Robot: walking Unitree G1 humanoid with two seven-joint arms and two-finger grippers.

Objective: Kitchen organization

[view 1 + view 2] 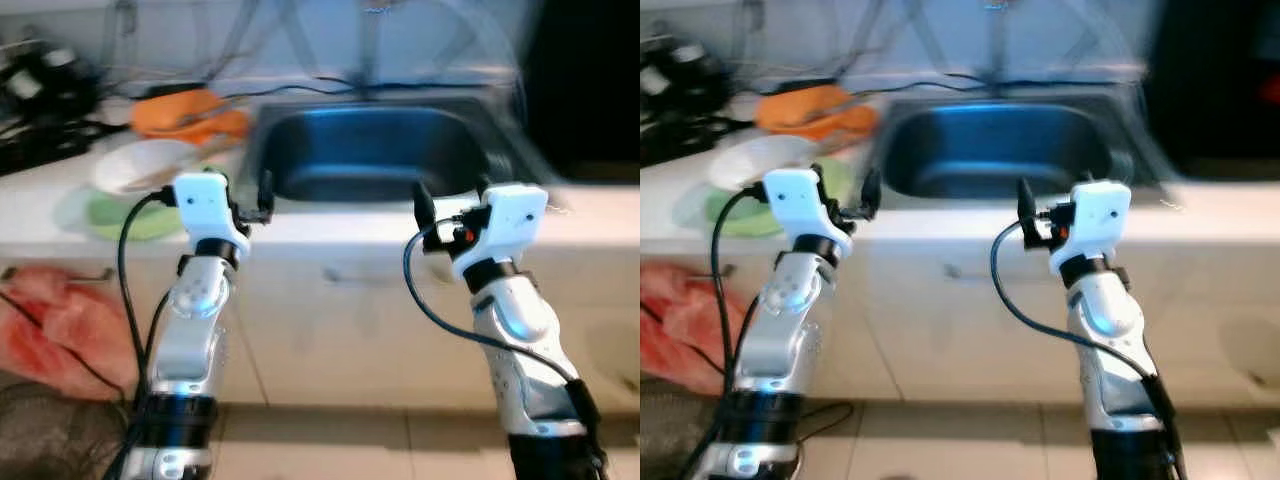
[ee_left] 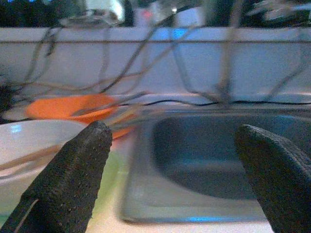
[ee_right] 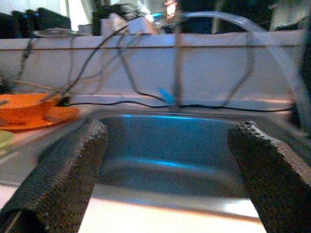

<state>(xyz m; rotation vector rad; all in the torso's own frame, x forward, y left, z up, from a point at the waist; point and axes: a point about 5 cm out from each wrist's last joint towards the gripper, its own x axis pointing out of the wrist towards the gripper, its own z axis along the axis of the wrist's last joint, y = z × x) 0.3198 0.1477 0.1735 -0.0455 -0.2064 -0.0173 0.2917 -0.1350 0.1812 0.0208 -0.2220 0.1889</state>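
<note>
Left claw: the left gripper (image 2: 177, 170) is raised at the front edge of the counter, its two black fingers (image 2: 73, 179) spread wide apart and holding nothing.
Right claw: the right gripper (image 3: 167, 174) is raised at the same height, fingers (image 3: 58, 174) likewise wide apart and empty.
Sink: the steel sink (image 1: 375, 150) lies straight ahead of both claws, past the counter edge; its long axis runs side to side across the counter, and the right claw points into the basin while the left claw points at its left rim.
Tap: a tap (image 3: 177, 58) rises behind the basin, beyond the right claw, with a thin hose arching off it; blur hides its detail.
Orange dish: an orange bowl (image 1: 185, 112) sits ahead and left of the left claw, near the sink's back left corner, with something long and thin lying across it, too blurred to name.
White bowl: a white bowl (image 1: 140, 165) rests just left of the left claw, nearer than the orange one, with a stick-like thing across it.
Green plate: a green plate (image 1: 125, 215) lies beneath the white bowl, beside the left wrist.
Counter: the pale counter (image 1: 590, 215) runs left to right under both claws, cabinet fronts below.
Cloth: a red-pink cloth (image 1: 55, 330) hangs low to the left of the left arm.
Wires: dark cables (image 2: 121, 63) trail along the wall behind the sink.
</note>
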